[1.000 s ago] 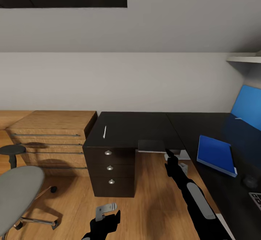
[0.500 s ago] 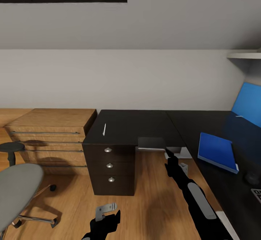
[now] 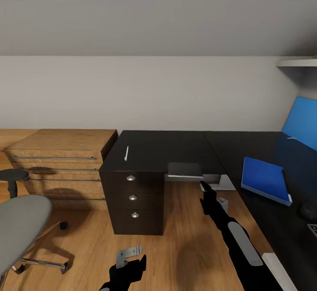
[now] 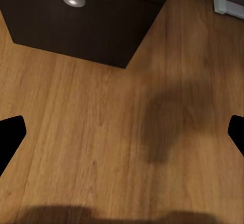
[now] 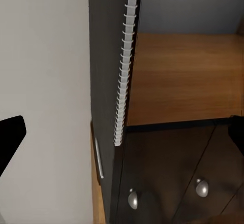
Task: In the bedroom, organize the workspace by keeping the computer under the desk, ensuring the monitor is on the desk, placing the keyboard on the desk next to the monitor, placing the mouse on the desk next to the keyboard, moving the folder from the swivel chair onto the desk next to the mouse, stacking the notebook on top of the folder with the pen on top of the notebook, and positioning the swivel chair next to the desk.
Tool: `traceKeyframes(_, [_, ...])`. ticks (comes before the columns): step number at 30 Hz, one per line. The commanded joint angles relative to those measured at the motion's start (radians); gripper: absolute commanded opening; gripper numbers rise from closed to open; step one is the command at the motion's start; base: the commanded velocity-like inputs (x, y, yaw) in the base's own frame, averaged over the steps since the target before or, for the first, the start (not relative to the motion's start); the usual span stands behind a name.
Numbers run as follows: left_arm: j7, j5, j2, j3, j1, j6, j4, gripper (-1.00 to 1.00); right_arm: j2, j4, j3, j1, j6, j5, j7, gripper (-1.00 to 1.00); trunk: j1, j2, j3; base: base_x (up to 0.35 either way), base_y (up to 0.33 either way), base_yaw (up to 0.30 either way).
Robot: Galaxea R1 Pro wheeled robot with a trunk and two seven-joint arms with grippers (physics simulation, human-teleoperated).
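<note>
At the lower left edge of my head view, the swivel chair [image 3: 20, 225] is showing its grey seat, with a chrome leg and caster on the wooden floor [image 3: 185, 233]. Behind it, at middle left, a light wooden drawer chest [image 3: 61, 159] is standing against the wall.

At bottom centre-left, my left gripper [image 3: 127, 260] is hanging low over the floor; in my left wrist view its two black fingertips [image 4: 10, 135] are sitting at opposite edges of the frame, spread wide with nothing between them.

In the centre, the desk [image 3: 176, 148] is presenting its glossy black top, with the three-drawer unit [image 3: 133, 200] beneath its left end. The pen [image 3: 126, 153] is lying on the top near that left end.

Just right of centre, my right gripper [image 3: 205, 186] is open and empty near a dark spiral-bound notebook [image 3: 185, 170] lying at the desk's front edge; my right wrist view shows the notebook [image 5: 114, 66] edge-on, its white spiral facing the camera.

At the right, a blue folder [image 3: 265, 180] is lying on the desk, the mouse [image 3: 308, 211] near it toward the lower right edge.
</note>
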Motion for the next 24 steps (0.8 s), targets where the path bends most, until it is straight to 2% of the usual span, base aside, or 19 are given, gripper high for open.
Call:
traceKeyframes(1, [0.008,0.008,0.000,-0.001,-0.001,0.002,-0.002,1.00,0.000,-0.001,0.000,0.000,0.002,-0.007,-0.004,1.00,0.004,-0.008,-0.004,0.000,0.000,0.000])
traceKeyframes(17, [0.008,0.008,0.000,-0.001,-0.001,0.002,-0.002,1.00,0.000,-0.003,0.000,0.000,-0.003,0.003,-0.021,1.00,0.061,-0.113,-0.051,0.000,0.000,0.000])
traceKeyframes(20, [0.008,0.008,0.000,-0.001,-0.001,0.002,-0.002,1.00,-0.001,-0.002,0.000,0.000,-0.003,0.008,-0.046,1.00,0.061,-0.113,-0.051,0.000,0.000,0.000])
traceKeyframes(21, [0.008,0.008,0.000,-0.001,-0.001,0.002,-0.002,1.00,-0.003,-0.003,-0.004,0.000,-0.002,0.012,-0.093,1.00,0.061,-0.113,-0.051,0.000,0.000,0.000])
traceKeyframes(24, [0.007,0.007,0.001,0.001,-0.001,0.002,-0.002,1.00,-0.010,-0.003,-0.007,0.000,-0.002,0.013,-0.128,1.00,0.061,-0.113,-0.051,0.000,0.000,0.000])
